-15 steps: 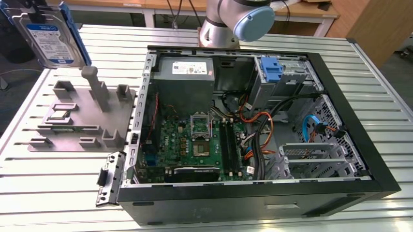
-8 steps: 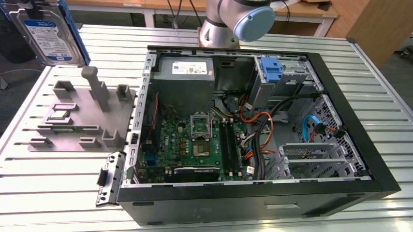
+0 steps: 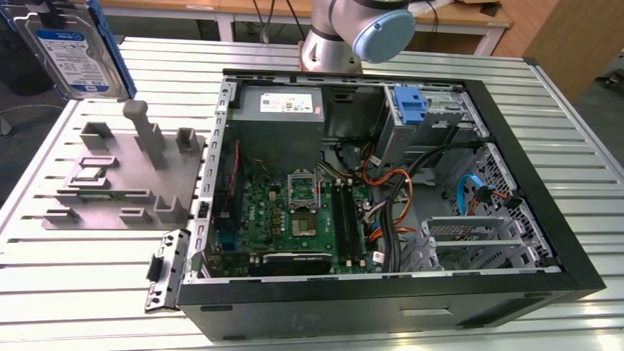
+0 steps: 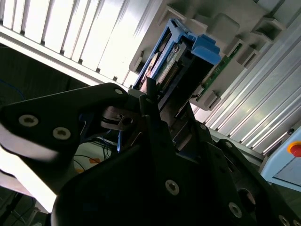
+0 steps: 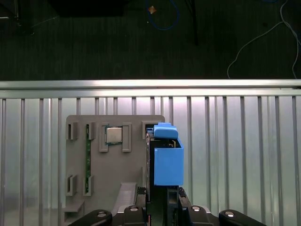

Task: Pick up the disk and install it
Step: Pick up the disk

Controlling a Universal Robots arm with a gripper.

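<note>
The disk (image 3: 73, 47), a silver drive with a blue-and-white label in a blue carrier frame, hangs upright in the air at the exterior view's far left, above the grey fixture plate (image 3: 117, 175). In both wrist views my gripper (image 5: 162, 197) (image 4: 155, 110) is shut on the disk's near end. The blue carrier (image 5: 168, 160) (image 4: 181, 66) sticks out beyond the black fingers (image 4: 150, 94), over the fixture plate (image 5: 113, 165) and the slatted table.
The open computer case (image 3: 546, 219) lies on the slatted metal table (image 3: 78, 292), with a motherboard (image 3: 292, 219), a grey power supply (image 3: 278, 106) and a bare blue bracket (image 3: 410, 106) in its drive bay. The arm's base (image 3: 351, 33) stands behind the case. The fixture plate holds a chip (image 5: 113, 135) and upright posts.
</note>
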